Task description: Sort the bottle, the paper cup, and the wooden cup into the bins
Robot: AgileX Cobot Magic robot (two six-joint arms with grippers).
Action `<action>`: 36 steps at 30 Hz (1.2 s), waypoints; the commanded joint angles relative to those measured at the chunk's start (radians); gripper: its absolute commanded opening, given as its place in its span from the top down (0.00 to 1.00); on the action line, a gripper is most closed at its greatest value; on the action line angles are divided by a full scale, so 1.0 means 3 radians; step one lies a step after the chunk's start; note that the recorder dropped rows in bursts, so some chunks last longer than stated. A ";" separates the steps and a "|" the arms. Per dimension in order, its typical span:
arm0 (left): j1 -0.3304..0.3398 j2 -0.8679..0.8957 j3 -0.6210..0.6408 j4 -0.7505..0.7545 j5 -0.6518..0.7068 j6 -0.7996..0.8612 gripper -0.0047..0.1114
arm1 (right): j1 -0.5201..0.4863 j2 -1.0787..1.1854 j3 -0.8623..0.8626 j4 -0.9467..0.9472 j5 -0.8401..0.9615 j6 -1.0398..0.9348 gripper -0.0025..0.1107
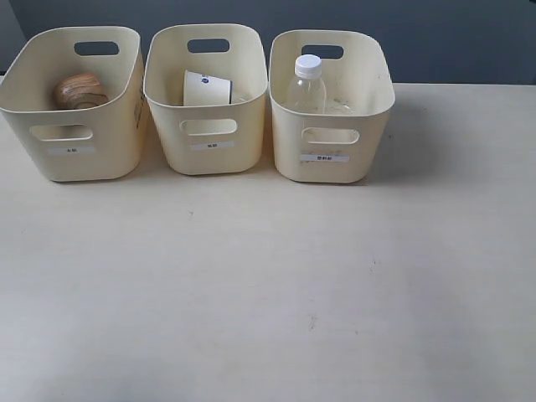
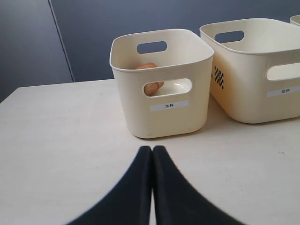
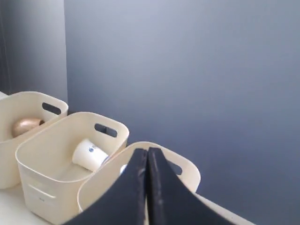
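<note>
Three cream bins stand in a row along the far edge of the tabletop (image 1: 268, 285). Left bin (image 1: 74, 163): the wooden cup (image 1: 80, 90) rests inside on the floor. Middle bin (image 1: 209, 159): the paper cup (image 1: 206, 88) lies tipped on its side. Right bin (image 1: 331, 167): the clear bottle (image 1: 306, 86) stands upright, white cap on. Sorting appears complete.

The left pincer (image 2: 152, 149) is pressed together and empty, raised over the tabletop well back from the bins. The right pincer (image 3: 146, 151) is likewise pressed together and empty, raised high and back from the bins.

Remaining risks, as judged: a careless move of either arm could clip a bin rim and shove the light bin; a knock could topple the upright bottle.
</note>
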 commanded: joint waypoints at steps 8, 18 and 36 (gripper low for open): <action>-0.0009 0.0011 -0.0010 0.0001 -0.0046 -0.0009 0.96 | -0.0019 -0.0911 0.0055 -0.0066 0.0035 0.0227 0.98; -0.0009 0.0011 -0.0010 0.0001 -0.0046 -0.0009 0.96 | -0.0019 -0.0962 0.0055 -0.0066 0.0008 0.0227 0.98; -0.0009 0.0011 -0.0010 0.0001 -0.0046 -0.0009 0.96 | -0.0019 -0.2077 0.0460 -0.3955 -0.0777 0.4325 0.98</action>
